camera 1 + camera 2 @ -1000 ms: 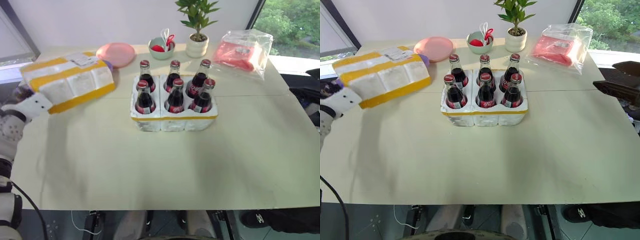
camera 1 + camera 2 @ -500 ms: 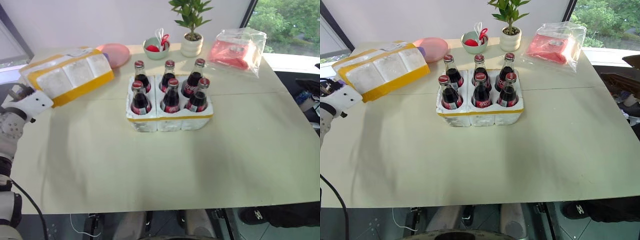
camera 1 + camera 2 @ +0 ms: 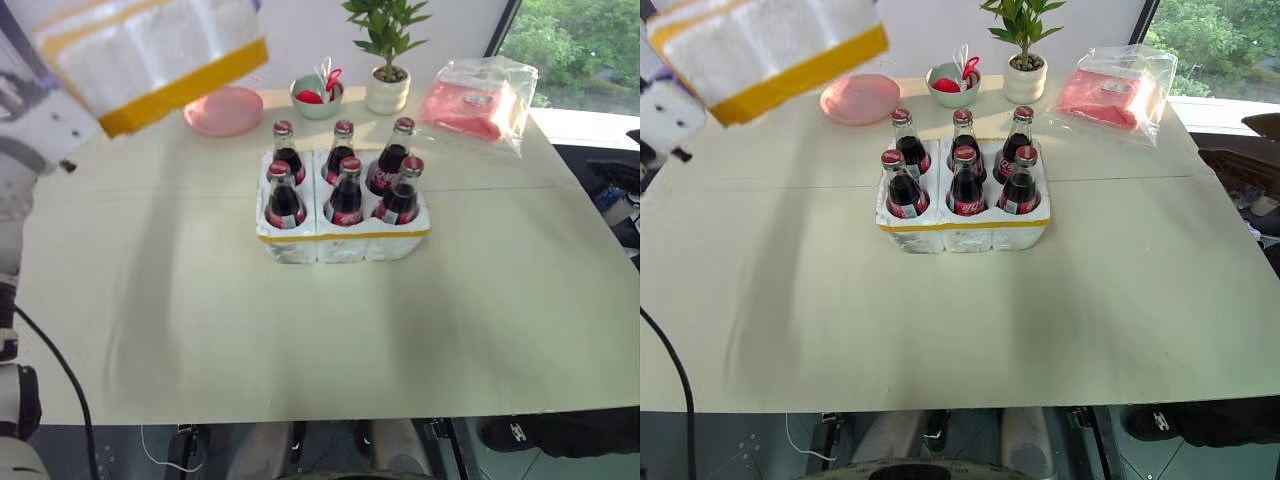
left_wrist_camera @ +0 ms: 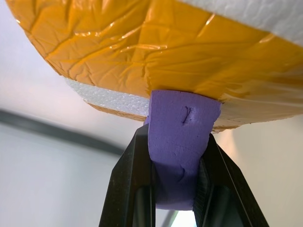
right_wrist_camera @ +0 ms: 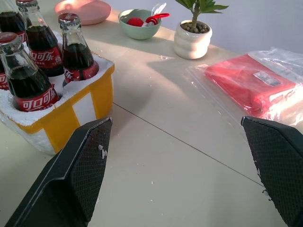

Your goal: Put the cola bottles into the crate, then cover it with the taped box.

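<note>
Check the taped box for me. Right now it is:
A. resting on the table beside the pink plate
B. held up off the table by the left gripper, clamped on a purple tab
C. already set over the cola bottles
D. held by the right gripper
B: the taped box hangs above the table, the left gripper shut on its purple tab, while the cola bottles stand uncovered in the crate.

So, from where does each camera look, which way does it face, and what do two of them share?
Left eye and right eye views: on the head, facing forward and down at the table; the left arm lifts the taped box.
Left wrist view: along the left hand, shut on a purple tab under the box.
Right wrist view: along the open right hand, low over the table.
Shared: right wrist and head views show the crate, cola bottles and potted plant.
</note>
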### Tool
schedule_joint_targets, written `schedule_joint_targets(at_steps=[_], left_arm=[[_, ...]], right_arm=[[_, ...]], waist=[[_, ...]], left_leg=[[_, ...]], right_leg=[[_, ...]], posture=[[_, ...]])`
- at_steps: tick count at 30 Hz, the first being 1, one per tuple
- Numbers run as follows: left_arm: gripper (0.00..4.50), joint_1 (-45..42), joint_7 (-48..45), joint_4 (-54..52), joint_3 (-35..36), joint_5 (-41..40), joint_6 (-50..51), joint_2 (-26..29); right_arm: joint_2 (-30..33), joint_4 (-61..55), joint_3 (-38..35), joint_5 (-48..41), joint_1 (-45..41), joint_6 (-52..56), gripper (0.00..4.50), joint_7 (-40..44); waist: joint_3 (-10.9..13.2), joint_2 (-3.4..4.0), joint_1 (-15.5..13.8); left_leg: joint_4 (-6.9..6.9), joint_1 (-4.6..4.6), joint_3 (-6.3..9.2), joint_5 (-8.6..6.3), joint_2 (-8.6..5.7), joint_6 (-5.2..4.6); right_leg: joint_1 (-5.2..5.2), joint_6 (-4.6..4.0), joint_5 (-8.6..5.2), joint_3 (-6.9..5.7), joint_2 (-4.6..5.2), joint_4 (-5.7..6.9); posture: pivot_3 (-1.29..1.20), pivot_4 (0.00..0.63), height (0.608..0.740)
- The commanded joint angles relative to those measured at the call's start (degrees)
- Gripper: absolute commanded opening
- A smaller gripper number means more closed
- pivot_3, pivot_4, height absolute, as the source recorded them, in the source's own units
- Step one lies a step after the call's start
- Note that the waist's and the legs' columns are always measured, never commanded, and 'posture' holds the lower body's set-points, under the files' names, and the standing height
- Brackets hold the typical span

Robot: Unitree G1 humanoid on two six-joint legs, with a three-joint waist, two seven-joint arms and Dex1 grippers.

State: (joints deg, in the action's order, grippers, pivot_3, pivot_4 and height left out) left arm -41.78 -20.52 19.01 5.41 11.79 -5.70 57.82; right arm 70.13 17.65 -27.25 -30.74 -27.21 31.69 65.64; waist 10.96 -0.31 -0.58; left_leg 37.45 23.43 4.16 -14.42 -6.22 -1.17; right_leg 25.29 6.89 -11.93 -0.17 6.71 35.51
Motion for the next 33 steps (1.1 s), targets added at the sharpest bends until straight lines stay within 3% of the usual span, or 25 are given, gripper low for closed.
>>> schedule_joint_targets(at_steps=[1, 7, 13, 20, 33], left_arm=[[0.37, -3.9, -7.6, -9.5, 0.8, -6.3, 0.6, -0.2], [0.37, -4.3, -18.3, -18.6, -4.5, -7.1, 1.0, -0.5], [0.37, -1.6, -22.7, -22.0, -8.5, -3.2, -2.8, -0.1], [0.37, 1.0, -22.3, -26.9, -9.4, -0.4, -0.3, -3.7], [0.37, 7.1, -16.5, -27.0, -12.5, 12.8, -6.9, -5.8]], right_arm=[[-0.4, 0.3, -0.1, 0.2, -1.5, -1.8, 4.5, 0.0], [-1.4, 0.3, 0.6, 0.5, -1.1, -2.8, 4.5, 0.2], [-1.8, -2.7, -1.6, -1.0, 1.7, -1.4, 4.5, 0.3], [-2.6, -6.1, -4.0, -2.1, 5.0, 0.2, 4.5, -0.8], [-5.2, -14.0, -3.5, -5.7, 6.1, 4.7, 4.5, -2.4]], waist=[[0.0, 0.0, 0.0], [0.0, 0.07, 0.3], [0.0, 0.06, 0.4], [0.0, 0.06, 0.0], [0.0, 0.06, 0.0]], left_leg=[[0.0, 0.0, -0.01, 0.0, -0.01, 0.0], [0.01, -0.03, -0.07, 0.01, -0.01, -0.01], [0.01, -0.04, -0.08, 0.01, 0.03, -0.02], [0.1, -0.05, -0.07, 0.0, 0.03, -0.05], [0.26, -0.05, -0.07, -0.04, 0.04, -0.1]], right_leg=[[-0.01, 0.0, 0.0, 0.0, 0.0, 0.0], [-0.03, 0.0, 0.0, 0.02, -0.11, 0.03], [-0.03, 0.0, 0.0, 0.05, -0.18, 0.03], [-0.1, 0.0, 0.0, 0.06, -0.19, 0.03], [-0.17, 0.01, 0.01, 0.06, -0.19, 0.06]], posture=[[0.0, 0.15, 0.74], [0.0, 0.15, 0.74], [0.0, 0.15, 0.74], [0.0, 0.15, 0.74], [0.0, 0.15, 0.74]])
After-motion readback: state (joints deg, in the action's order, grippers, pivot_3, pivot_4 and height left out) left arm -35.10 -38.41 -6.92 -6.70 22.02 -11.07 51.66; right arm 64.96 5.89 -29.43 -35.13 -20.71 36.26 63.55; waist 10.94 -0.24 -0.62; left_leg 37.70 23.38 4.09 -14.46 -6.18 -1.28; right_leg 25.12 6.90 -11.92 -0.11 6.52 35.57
